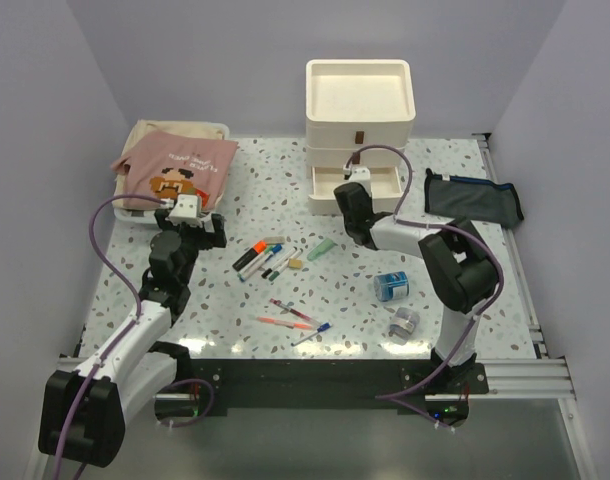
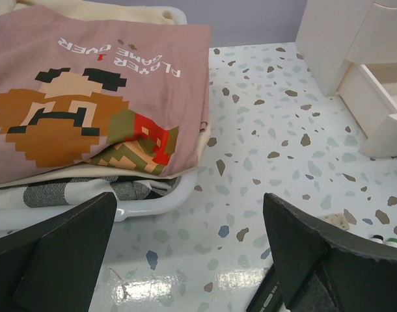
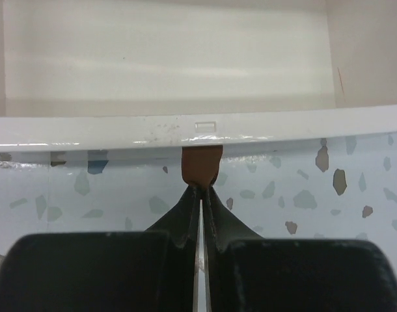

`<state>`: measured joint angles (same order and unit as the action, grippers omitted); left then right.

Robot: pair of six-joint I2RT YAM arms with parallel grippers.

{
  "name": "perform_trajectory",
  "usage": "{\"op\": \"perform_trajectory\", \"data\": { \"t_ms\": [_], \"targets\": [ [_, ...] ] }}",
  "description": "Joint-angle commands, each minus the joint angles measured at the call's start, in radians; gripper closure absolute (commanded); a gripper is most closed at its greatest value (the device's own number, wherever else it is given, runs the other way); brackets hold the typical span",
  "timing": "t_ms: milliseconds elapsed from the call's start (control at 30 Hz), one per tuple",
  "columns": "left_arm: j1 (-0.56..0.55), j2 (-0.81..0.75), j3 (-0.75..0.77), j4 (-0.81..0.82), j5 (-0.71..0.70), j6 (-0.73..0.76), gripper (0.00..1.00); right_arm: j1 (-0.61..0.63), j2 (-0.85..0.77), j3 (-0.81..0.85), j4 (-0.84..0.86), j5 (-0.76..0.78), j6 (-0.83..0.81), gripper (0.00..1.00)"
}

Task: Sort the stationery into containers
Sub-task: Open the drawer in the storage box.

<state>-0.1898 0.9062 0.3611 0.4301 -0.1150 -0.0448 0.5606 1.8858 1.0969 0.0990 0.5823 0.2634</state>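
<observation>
The cream three-drawer unit (image 1: pixel 360 100) stands at the back; its bottom drawer (image 1: pixel 377 190) is pulled out and looks empty in the right wrist view (image 3: pixel 120 123). My right gripper (image 1: pixel 349 192) is shut on the drawer's brown handle (image 3: pixel 202 162), pinched at the fingertips (image 3: pixel 200 185). My left gripper (image 1: pixel 188 224) is open and empty (image 2: pixel 189 214), raised over the table left of the markers (image 1: pixel 260 256). A pale-green highlighter (image 1: pixel 321 250), thin pens (image 1: pixel 290 315), a blue roll (image 1: pixel 392 286) and a grey roll (image 1: pixel 403 322) lie loose. The navy pouch (image 1: pixel 472 198) lies at the right.
A white basket of folded clothes with a pink shirt on top (image 1: pixel 175 165) sits at the back left, just ahead of my left gripper (image 2: pixel 101 97). The drawer unit's corner (image 2: pixel 335 52) shows at the right of the left wrist view.
</observation>
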Motion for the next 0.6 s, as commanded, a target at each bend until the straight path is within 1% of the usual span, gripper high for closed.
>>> {"op": "perform_trajectory", "data": {
  "t_ms": [0,33,67,133,167,233,267,300,367,400,433,467,500,533,567],
  "targets": [
    [0.009,-0.013,-0.004,0.062,0.014,-0.023,0.00,0.016,-0.065,-0.025,-0.024,0.007,0.050,1.00],
    [0.009,-0.013,-0.002,0.056,0.015,-0.023,0.00,0.016,-0.065,-0.025,-0.024,0.005,0.050,1.00],
    [0.009,-0.012,0.001,0.053,0.017,-0.023,0.00,0.016,-0.067,-0.023,-0.019,0.001,0.048,0.97],
    [0.009,-0.010,0.009,0.033,0.020,-0.026,0.00,0.016,-0.073,-0.020,-0.009,-0.018,0.039,0.74],
    [0.009,-0.009,0.019,0.023,0.021,-0.026,0.00,0.018,-0.076,-0.016,-0.013,-0.025,0.036,0.56],
    [0.009,-0.004,0.050,-0.025,0.021,-0.024,0.00,0.021,-0.097,0.007,-0.068,-0.050,0.028,0.39],
    [0.007,-0.003,0.062,-0.043,0.020,-0.011,0.00,0.024,-0.109,0.014,-0.096,-0.062,0.028,0.26],
    [0.009,-0.009,0.073,-0.057,0.020,-0.004,0.00,0.025,-0.125,0.020,-0.155,-0.077,0.027,0.20],
    [0.009,-0.016,0.123,-0.112,0.024,0.019,0.00,0.027,-0.172,0.032,-0.215,-0.111,0.013,0.14],
    [0.009,-0.029,0.143,-0.134,0.041,0.028,0.00,0.027,-0.188,0.049,-0.298,-0.122,0.005,0.13],
    [0.009,-0.033,0.163,-0.183,0.050,0.036,0.00,0.028,-0.220,0.055,-0.332,-0.136,-0.037,0.12],
    [0.009,-0.036,0.215,-0.217,0.066,0.040,0.00,0.027,-0.241,0.055,-0.364,-0.175,-0.071,0.11],
    [0.009,-0.038,0.245,-0.252,0.110,0.068,0.00,0.027,-0.263,0.049,-0.422,-0.186,-0.099,0.10],
    [0.009,-0.038,0.295,-0.321,0.138,0.078,0.00,0.027,-0.283,0.044,-0.450,-0.202,-0.158,0.10],
    [0.009,-0.043,0.312,-0.342,0.158,0.094,0.00,0.025,-0.325,0.043,-0.482,-0.225,-0.189,0.10]
  ]
}}
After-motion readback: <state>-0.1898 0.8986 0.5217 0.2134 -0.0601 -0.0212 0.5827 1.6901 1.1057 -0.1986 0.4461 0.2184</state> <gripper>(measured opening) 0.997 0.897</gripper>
